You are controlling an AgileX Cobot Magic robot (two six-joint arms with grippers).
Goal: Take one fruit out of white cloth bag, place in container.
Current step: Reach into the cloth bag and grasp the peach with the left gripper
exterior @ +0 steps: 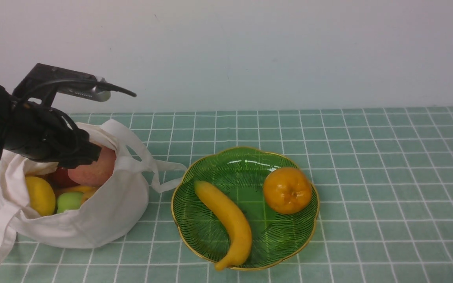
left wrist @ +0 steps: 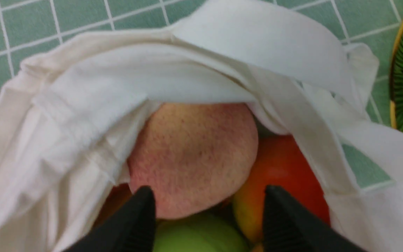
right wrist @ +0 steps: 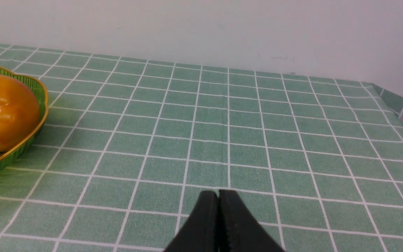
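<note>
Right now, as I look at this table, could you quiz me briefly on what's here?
1. True or false: the right arm's jaws are open.
2. Which fruit in the soft off-white cloth bag sits just ahead of the left arm's jaws? A. round pink fuzzy peach B. long yellow banana C. shiny orange mandarin
3. How many fruits lie on the shallow green glass plate with the gold rim?
Key: 1 false, they are shut; 2 A; 3 two.
</note>
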